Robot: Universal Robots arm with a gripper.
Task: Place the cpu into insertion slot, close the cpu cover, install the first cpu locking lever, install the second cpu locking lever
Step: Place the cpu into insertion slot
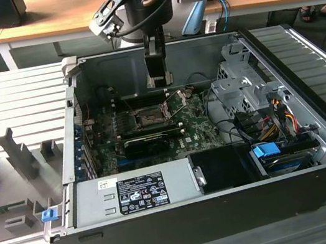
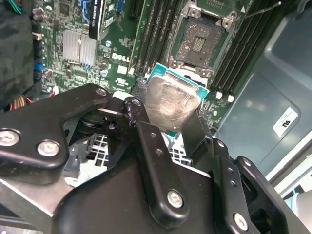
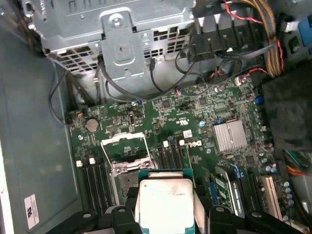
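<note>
The pincer is pinching the cpu by two opposite edges, metal face toward the wrist cameras. The cpu hangs clear above the board, not yet seated. In the exterior view the slot lies at about seven o'clock from the pincer, near and lower down. The slot looks bare, and the cover appears swung up off it, so the way in seems open.
</note>
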